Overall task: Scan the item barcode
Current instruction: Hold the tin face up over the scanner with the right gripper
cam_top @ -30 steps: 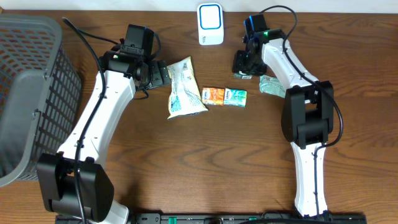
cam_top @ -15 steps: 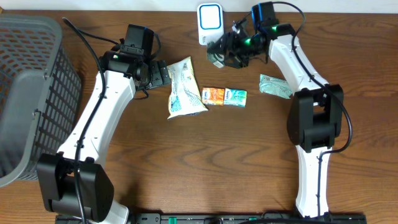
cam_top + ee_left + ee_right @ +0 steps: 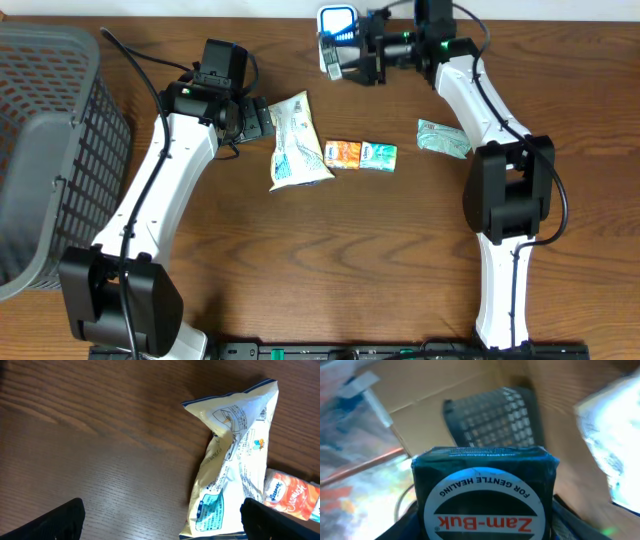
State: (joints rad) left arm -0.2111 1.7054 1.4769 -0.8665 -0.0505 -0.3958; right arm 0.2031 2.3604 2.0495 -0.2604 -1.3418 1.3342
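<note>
Overhead: right gripper clamped on dark Zam-Buk box, held beside white scanner; left gripper spread wide, empty, beside snack bag.

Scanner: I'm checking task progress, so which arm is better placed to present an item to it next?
Right. Its gripper holds the Zam-Buk box right beside the white scanner; the left gripper sits open, empty, by the snack bag.

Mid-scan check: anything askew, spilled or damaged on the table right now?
Nothing stands out. The right gripper holds the Zam-Buk box close to the scanner. The snack bag is creased at one end but looks intact, and nothing is spilled.
</note>
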